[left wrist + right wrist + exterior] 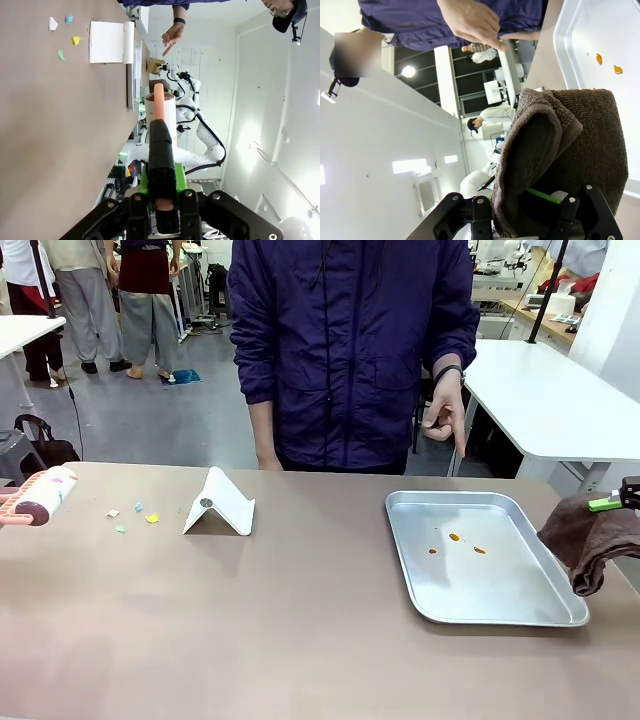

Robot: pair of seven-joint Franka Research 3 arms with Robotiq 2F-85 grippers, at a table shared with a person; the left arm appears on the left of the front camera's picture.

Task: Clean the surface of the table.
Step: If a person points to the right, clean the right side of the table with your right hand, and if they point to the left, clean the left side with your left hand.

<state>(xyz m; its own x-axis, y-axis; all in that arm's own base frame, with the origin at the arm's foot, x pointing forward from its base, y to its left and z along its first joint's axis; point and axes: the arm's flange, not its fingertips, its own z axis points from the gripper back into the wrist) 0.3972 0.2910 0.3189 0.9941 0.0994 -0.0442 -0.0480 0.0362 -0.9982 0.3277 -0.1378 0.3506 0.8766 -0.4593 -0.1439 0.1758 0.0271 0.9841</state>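
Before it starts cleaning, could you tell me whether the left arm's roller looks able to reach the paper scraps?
Probably yes: the scraps lie on open table close to the roller, with the white stand beyond them, not between.

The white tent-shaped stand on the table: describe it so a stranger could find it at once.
On the wide brownish-tan table, look left of the rectangular silver metal tray, toward the far edge. The white tent-shaped stand sits there, a small grey round spot on one sloping face. Unlike the tiny coloured paper scraps to its left, it is large, plain white and rises off the top.
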